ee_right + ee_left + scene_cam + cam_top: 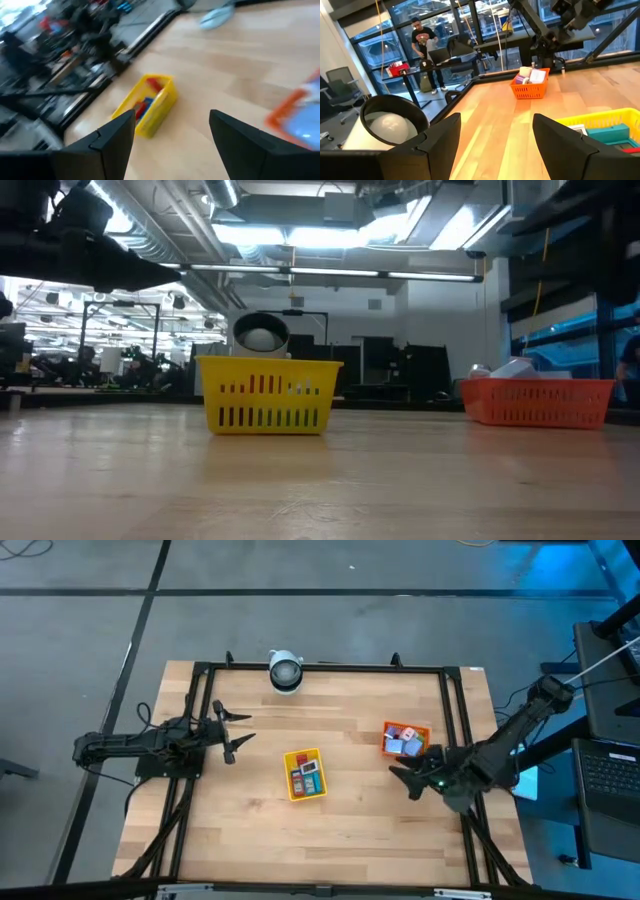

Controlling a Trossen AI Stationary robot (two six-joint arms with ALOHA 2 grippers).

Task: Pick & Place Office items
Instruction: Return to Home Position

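Both spread and empty: left end effector [244,730], right end effector [401,781]; office items [308,780] in yellow basket [304,752].

A light wooden table [350,830] is carrying a yellow basket [268,367] near its middle, an orange basket [535,402] toward its right side, and a white round object [285,671] at its far edge.

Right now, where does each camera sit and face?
High: overhead, straight down on yellow basket and orange basket; both arms show, left tool and right tool open.
Low: table height, level across both baskets; both tools show.
Left wrist: on the left arm, facing the orange basket past its own fingers.
Right wrist: on the right arm, facing the yellow basket past its own fingers.
Shared: high and low show both baskets.
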